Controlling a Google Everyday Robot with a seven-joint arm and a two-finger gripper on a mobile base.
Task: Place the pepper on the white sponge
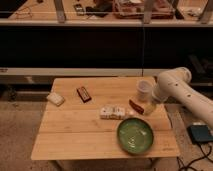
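Camera view: one pepper [135, 106], slim and dark red, lies flat on the right half of the wooden table [75, 140]. It is not on the sponge. The gripper [149, 107] hovers well above the table just to the right of the pepper, with its fingers spread wide and nothing clamped between them. Whether it touches the pepper cannot be told. The white arm [175, 87] reaches in from the right edge.

One white cup [144, 89] stands just behind the pepper and gripper. One green bowl [135, 135] sits in front of them, near the table's front right corner. One whitish segmented block [112, 112] lies just left of the pepper, between it and the rest of the table. One dark flat bar [83, 93] lies further left and back. One white sponge [55, 98] rests at the far left edge, well apart from the pepper, with the block and bar between them.

On the floor to the right lies one dark box [200, 133] with a cable.
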